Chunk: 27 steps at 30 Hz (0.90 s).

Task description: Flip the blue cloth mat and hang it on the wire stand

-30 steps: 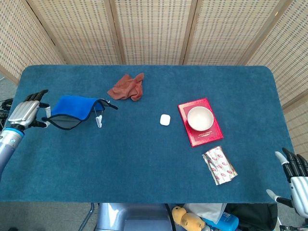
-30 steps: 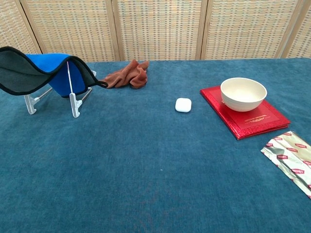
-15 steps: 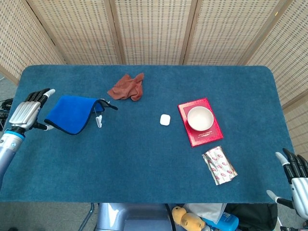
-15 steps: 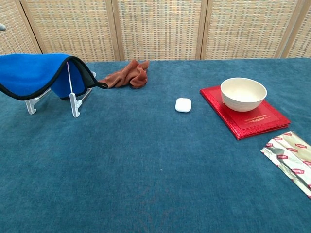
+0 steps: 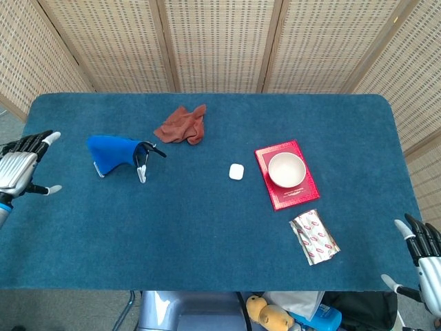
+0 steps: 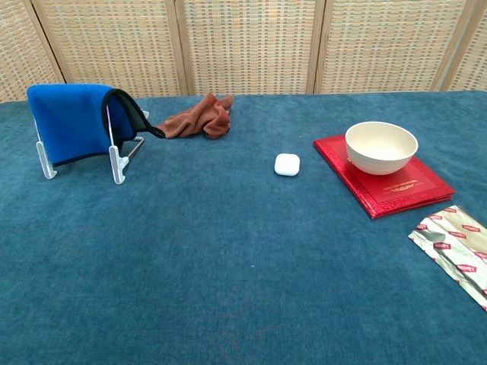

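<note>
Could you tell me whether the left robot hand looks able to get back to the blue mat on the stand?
Probably yes: the left robot hand is open, and only bare table separates it from the blue mat.

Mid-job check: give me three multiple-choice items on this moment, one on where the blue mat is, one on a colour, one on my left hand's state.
1. Where is the blue cloth mat?
A. Flat on the table
B. Draped over the wire stand
C. In the bowl

2. What colour is the book under the bowl?
A. Red
B. Green
C. Yellow

3. What state is the left hand in?
A. Gripping the mat
B. Pressing on the stand
C. Holding nothing, fingers apart, clear of the mat

Answers: 1 B, the chest view shows the mat hanging over the stand's top with the white feet beneath. 2 A, the cover beneath the cream bowl is red in both views. 3 C, the head view shows the hand at the table's left edge, apart from the mat.
</note>
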Each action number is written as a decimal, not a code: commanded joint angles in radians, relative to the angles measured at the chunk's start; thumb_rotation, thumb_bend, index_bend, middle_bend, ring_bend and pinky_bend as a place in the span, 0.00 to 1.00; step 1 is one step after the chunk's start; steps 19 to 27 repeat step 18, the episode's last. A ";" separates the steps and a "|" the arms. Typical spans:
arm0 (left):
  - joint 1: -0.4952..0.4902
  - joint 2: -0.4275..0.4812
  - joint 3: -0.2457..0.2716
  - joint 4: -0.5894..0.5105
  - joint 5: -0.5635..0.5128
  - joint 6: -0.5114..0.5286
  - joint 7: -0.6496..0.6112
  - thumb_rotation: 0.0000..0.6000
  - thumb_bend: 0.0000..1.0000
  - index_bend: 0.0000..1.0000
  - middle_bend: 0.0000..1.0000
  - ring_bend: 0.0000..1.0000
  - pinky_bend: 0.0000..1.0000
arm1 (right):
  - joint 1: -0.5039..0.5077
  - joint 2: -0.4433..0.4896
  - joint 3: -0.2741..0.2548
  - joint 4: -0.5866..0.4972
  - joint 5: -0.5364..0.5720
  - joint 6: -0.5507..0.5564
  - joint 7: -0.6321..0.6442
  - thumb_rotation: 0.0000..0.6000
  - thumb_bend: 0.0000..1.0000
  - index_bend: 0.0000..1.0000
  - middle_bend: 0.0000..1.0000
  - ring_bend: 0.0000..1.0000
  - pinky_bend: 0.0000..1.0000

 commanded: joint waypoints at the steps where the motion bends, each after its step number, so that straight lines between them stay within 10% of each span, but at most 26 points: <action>1: 0.058 0.041 0.017 -0.062 0.025 0.085 0.022 1.00 0.09 0.00 0.00 0.00 0.00 | -0.002 0.001 -0.001 0.003 -0.003 0.004 0.006 1.00 0.00 0.00 0.00 0.00 0.00; 13: 0.297 -0.002 0.083 -0.306 -0.012 0.423 0.331 1.00 0.09 0.00 0.00 0.00 0.00 | 0.008 -0.074 0.060 0.066 0.046 0.042 -0.038 1.00 0.00 0.00 0.00 0.00 0.00; 27: 0.336 -0.044 0.103 -0.310 0.040 0.489 0.397 1.00 0.08 0.00 0.00 0.00 0.00 | 0.019 -0.129 0.091 0.127 0.063 0.057 -0.052 1.00 0.00 0.00 0.00 0.00 0.00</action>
